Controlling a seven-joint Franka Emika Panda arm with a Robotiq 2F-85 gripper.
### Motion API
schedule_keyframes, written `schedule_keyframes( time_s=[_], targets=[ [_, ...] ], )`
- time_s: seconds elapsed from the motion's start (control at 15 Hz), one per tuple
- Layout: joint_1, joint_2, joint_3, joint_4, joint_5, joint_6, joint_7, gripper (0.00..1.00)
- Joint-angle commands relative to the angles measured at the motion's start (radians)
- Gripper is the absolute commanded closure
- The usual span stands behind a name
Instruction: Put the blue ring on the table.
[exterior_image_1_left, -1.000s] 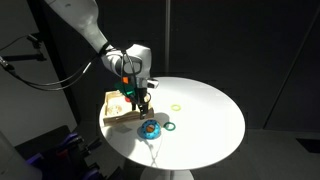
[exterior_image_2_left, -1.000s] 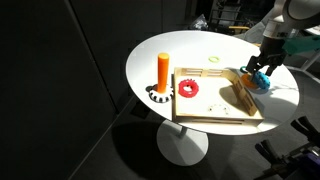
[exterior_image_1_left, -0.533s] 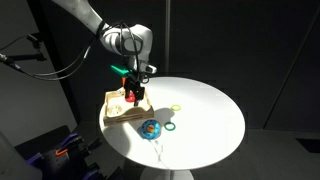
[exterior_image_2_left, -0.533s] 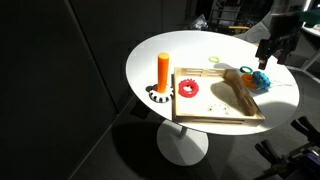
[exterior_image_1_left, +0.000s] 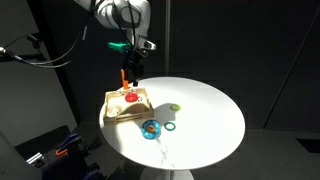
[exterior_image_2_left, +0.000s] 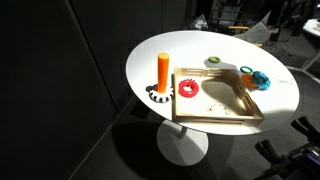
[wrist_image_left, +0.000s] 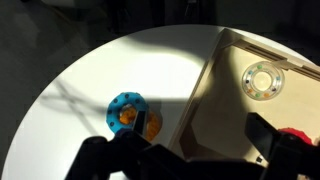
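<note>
Quick count: one blue ring (exterior_image_1_left: 150, 128), one dark green ring (exterior_image_1_left: 169, 126), one yellow ring (exterior_image_1_left: 176, 106), one red ring (exterior_image_1_left: 131, 97), one orange ring, one orange cylinder (exterior_image_2_left: 163, 68), one wooden tray (exterior_image_1_left: 118, 116). The blue ring's lying partly on an orange ring on the white desk (exterior_image_1_left: 205, 120), just off the tray's edge, with the green one right beside it. The red ring sits in the tray. My arm's up high above the tray, claw (wrist_image_left: 180, 150) pointing down, fingers spread wide with nothing in them.

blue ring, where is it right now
In an exterior view the blue ring lies on the white table just outside the wooden tray, next to the dark green ring.
</note>
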Motion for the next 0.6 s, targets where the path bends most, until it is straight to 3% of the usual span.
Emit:
schedule_keyframes(
  time_s=[0.0,0.53],
  targets=[
    [0.004,-0.068,0.020,0.032,-0.024,-0.031,0.042,0.00],
    [-0.001,-0.120,0.040,0.026,-0.005,-0.007,0.019,0.00]
  ],
)
